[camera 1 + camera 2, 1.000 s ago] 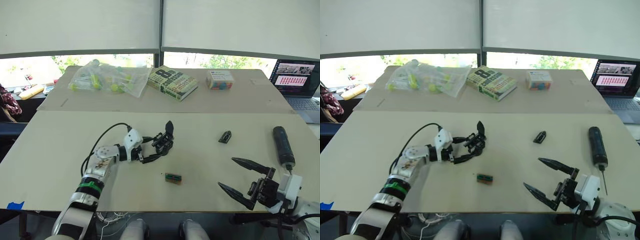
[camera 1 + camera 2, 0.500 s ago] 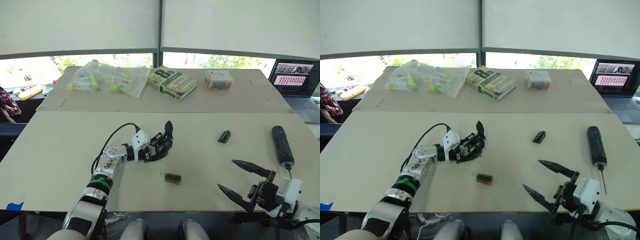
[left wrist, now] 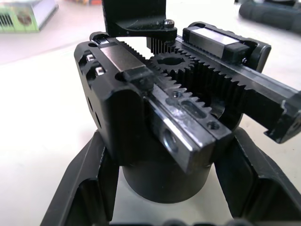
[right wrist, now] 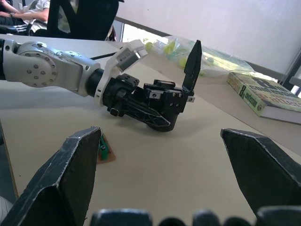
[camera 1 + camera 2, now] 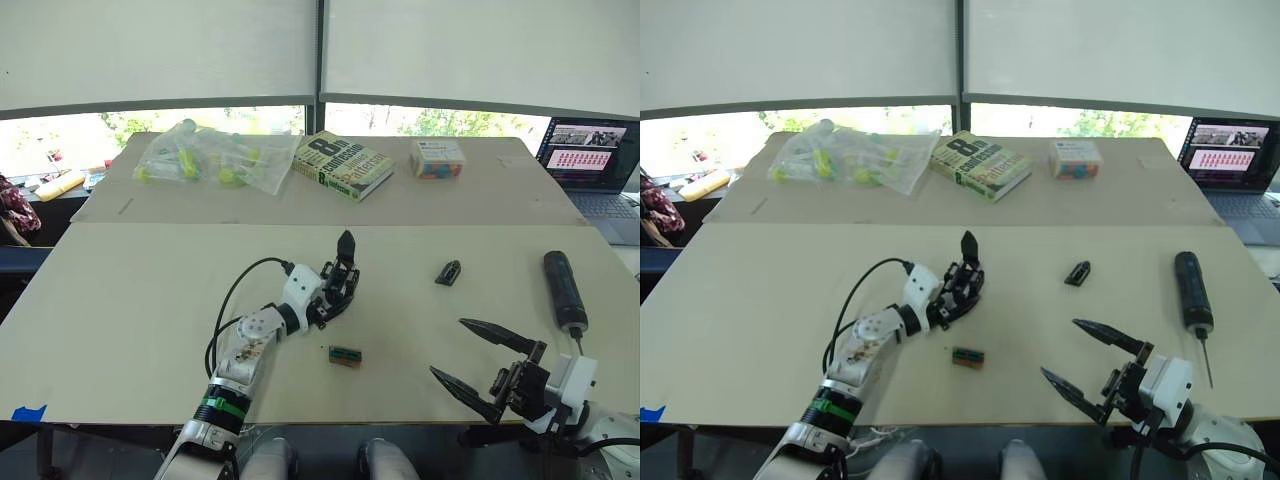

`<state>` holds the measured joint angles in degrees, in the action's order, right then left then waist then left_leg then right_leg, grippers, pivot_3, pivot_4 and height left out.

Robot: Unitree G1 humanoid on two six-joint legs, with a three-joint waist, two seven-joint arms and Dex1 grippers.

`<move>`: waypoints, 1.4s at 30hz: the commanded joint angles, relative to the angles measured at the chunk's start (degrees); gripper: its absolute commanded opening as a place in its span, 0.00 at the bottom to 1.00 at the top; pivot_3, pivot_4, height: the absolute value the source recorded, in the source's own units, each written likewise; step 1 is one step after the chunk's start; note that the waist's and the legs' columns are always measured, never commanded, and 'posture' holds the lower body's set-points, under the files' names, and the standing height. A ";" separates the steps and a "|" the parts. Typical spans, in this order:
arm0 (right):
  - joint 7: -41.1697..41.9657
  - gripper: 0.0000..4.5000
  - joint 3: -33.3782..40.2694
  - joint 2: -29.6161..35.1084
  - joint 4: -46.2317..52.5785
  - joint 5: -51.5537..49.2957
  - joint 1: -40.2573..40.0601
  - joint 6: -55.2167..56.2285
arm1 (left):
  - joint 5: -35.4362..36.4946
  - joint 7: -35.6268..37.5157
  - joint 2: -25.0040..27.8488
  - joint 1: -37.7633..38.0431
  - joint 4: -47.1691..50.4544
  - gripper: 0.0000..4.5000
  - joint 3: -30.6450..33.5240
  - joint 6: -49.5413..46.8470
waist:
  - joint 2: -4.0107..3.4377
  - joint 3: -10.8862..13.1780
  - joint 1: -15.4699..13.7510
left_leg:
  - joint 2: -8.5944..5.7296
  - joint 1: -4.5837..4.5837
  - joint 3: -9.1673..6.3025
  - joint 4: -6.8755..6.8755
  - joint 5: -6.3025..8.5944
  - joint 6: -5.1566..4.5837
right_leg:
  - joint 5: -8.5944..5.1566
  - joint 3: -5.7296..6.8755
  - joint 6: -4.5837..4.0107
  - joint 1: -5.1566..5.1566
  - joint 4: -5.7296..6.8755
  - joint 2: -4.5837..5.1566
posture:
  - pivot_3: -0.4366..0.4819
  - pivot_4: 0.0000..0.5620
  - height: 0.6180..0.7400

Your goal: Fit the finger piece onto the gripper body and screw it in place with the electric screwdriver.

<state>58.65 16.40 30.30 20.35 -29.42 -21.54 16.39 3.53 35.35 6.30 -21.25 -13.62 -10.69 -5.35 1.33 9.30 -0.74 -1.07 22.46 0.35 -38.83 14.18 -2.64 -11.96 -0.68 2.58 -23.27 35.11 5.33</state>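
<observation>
Lying far and left of the right gripper [image 5: 492, 366], whose jaws stand wide open and empty, the finger piece [image 5: 449, 272] rests on the table [image 5: 130, 290], right of the gripper body [image 5: 340, 285] clamped in the left gripper [image 5: 325, 303].

Head stereo pair: I look forward and down from above over the table [image 5: 120, 300], both eyes sharing the near board and the far board with its book [image 5: 344, 164] and laptop [image 5: 590, 160].

Left wrist camera: I sit very close behind the gripper body [image 3: 164, 122], low over the tabletop.

Right wrist camera: I look low across the table between the right gripper's [image 4: 164, 174] fingers toward the left gripper [image 4: 141, 106]; it shares the gripper body and book with the head pair.
</observation>
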 commanded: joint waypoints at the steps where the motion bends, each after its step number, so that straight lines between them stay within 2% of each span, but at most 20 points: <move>1: 0.45 1.00 1.61 0.86 1.11 -1.39 -0.10 1.22 | -0.72 -0.69 0.16 0.17 3.82 0.52 -1.16 1.16 | -0.01 0.00 -0.02 | 0.00 0.00 0.00 -0.01 0.00 0.00 | 0.00 0.00 0.00 0.00 0.00 0.00 | 0.48 0.27 1.00; 8: 0.93 1.00 2.21 1.23 0.27 -1.79 0.37 1.45 | -1.10 -1.44 0.79 1.66 4.34 0.52 -1.88 -1.17 | -0.01 -0.01 -0.01 | -0.01 -0.02 0.00 -0.01 0.00 0.00 | 0.00 -0.01 0.00 0.03 -0.03 0.03 | 0.48 0.27 1.00; 10: 0.96 1.00 2.19 1.13 0.20 -1.73 0.34 1.58 | -0.52 -1.56 1.20 1.68 4.56 0.75 -1.13 -1.75 | -0.01 0.00 0.00 | -0.01 -0.02 0.00 -0.01 0.00 0.00 | 0.00 -0.02 0.00 0.03 -0.03 0.03 | 0.48 0.27 1.00; 12: 1.07 1.00 2.28 1.06 0.04 -1.73 0.17 1.81 | 0.12 -0.57 2.45 1.41 4.44 0.94 -0.32 -1.97 | -0.01 -0.01 -0.01 | -0.02 -0.02 0.00 -0.01 0.00 0.00 | 0.00 -0.02 0.00 0.03 -0.03 0.03 | 0.48 0.27 1.00; 13: 1.09 1.00 2.34 1.01 -0.02 -1.74 0.09 1.89 | 0.52 0.08 3.34 1.12 4.16 0.99 0.30 -2.06 | -0.01 -0.01 0.03 | -0.01 -0.02 0.00 -0.01 0.00 0.00 | 0.00 -0.01 -0.01 0.03 -0.02 0.02 | 0.48 0.27 1.00; 17: 0.94 1.00 2.15 0.81 -0.23 -1.51 0.13 2.17 | 1.59 3.59 7.51 -0.45 1.48 0.99 1.60 -1.48 | -0.03 -0.02 0.10 | 0.02 -0.07 0.01 -0.01 0.00 0.00 | 0.00 -0.02 -0.02 0.03 0.00 0.00 | 0.48 0.27 1.00; 21: 0.68 1.00 1.85 0.46 -0.23 -1.20 -0.05 2.60 | 4.69 11.49 11.06 -3.65 -3.33 0.99 2.25 -0.22 | -0.03 -0.02 0.09 | 0.01 -0.09 0.02 -0.02 0.00 0.00 | 0.00 -0.02 -0.02 0.04 0.01 -0.01 | 0.48 0.27 1.00; 25: 0.59 1.00 1.98 0.41 -0.30 -1.24 -0.27 2.89 | 6.63 22.04 13.71 -9.33 -12.90 0.99 1.90 2.47 | -0.03 -0.02 0.04 | -0.01 -0.09 0.02 -0.02 0.00 0.00 | 0.00 0.00 -0.03 0.04 0.00 -0.02 | 0.48 0.27 1.00; 31: 0.54 1.00 2.06 0.26 -0.32 -1.24 -0.70 3.32 | 6.45 27.80 12.20 -17.36 -26.67 0.99 2.68 10.33 | -0.01 -0.01 -0.12 | -0.05 -0.05 0.03 -0.05 0.00 -0.01 | 0.00 0.00 -0.01 0.06 -0.02 -0.01 | 0.48 0.27 1.00; 36: 0.02 1.00 1.76 0.03 -0.08 -0.91 -0.90 3.59 | 5.98 33.52 10.44 -20.70 -33.49 0.99 2.52 14.28 | -0.01 -0.01 -0.01 | -0.06 -0.02 0.04 -0.06 0.00 -0.01 | -0.01 0.01 0.00 0.06 -0.02 -0.02 | 0.48 0.27 1.00; 42: -0.86 1.00 1.43 -0.51 0.74 -0.18 -2.27 4.22 | 4.31 33.82 7.85 -24.71 -40.78 0.99 2.79 17.61 | 0.00 0.00 -0.03 | -0.07 0.00 0.04 -0.10 0.00 -0.02 | -0.01 0.01 0.02 0.07 -0.02 -0.03 | 0.48 0.27 1.00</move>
<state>58.40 16.85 30.01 19.31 -29.38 -23.49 19.03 8.21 69.30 14.47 -44.63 -53.58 -8.64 10.43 1.34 9.30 -0.76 -1.14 22.46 0.39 -38.93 14.19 -2.67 -11.97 -0.66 2.61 -23.21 35.10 5.30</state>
